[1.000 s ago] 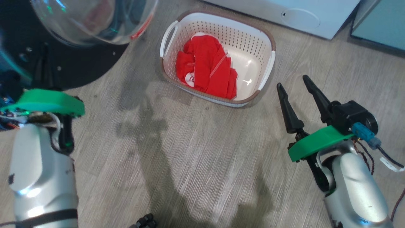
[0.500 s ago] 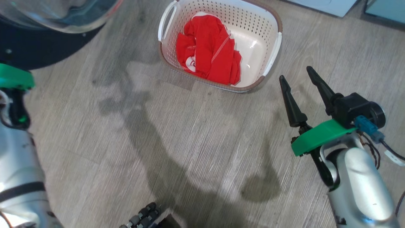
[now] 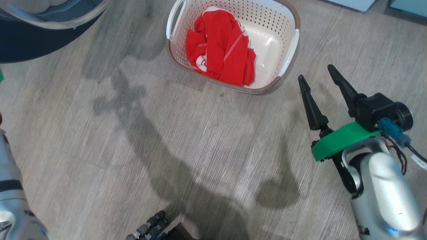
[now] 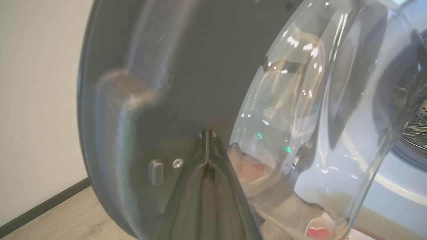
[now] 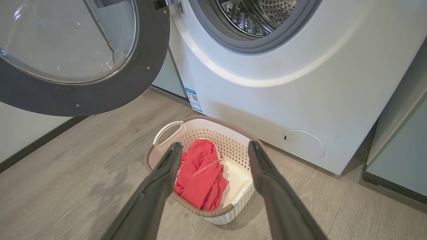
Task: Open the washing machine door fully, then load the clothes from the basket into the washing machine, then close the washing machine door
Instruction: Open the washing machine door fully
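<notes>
The right end effector, fingers apart, hangs near the basket of red clothes; the left end effector is pinched together.

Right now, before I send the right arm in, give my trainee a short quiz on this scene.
1. True or false: the washing machine door stands open.
2. Where do the red clothes lie? A) in the drum B) in the basket C) loose on the floor
3. Fill in: the right gripper, holding nothing, is ____.
Key: 1 true; 2 B; 3 open.
</notes>
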### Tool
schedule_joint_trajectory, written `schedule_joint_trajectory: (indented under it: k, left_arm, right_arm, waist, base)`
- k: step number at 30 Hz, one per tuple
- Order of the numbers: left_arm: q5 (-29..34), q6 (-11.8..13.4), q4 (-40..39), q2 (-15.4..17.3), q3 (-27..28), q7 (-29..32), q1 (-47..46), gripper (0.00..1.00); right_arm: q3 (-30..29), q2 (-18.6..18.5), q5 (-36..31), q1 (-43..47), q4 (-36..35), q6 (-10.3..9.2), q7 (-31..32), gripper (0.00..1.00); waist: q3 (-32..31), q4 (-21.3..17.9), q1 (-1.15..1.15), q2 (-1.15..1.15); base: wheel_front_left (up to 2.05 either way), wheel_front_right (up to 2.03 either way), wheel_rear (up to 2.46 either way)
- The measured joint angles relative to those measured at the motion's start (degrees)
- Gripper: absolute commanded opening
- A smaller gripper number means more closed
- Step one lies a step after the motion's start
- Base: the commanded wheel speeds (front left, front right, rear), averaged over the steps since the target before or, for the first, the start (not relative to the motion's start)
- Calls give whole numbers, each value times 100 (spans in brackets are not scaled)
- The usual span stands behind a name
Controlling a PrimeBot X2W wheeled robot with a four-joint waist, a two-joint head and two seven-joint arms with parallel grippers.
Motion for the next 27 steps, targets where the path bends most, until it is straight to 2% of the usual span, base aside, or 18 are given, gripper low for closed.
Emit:
schedule_joint_trajectory:
  k: [11, 18, 27]
  left_arm:
    - [133, 0, 3, -1, -169, 0, 69, 0]
    - [122, 0, -324, -113, -751, 0, 609, 0]
    - [75, 0, -865, -391, -1788, 0, 1544, 0]
  right_arm:
    - [2, -13, 5, 36, 41, 0, -11, 100]
    - [30, 44, 194, 108, 321, 0, -240, 100]
    - [-94, 115, 561, 366, 823, 0, -683, 100]
  waist:
    - [-296, 22, 0, 0]
    - [-729, -10, 0, 0]
    - [-1584, -176, -1, 0]
  base:
    - [0, 0, 0]
    - [0, 0, 0]
    - [0, 0, 0]
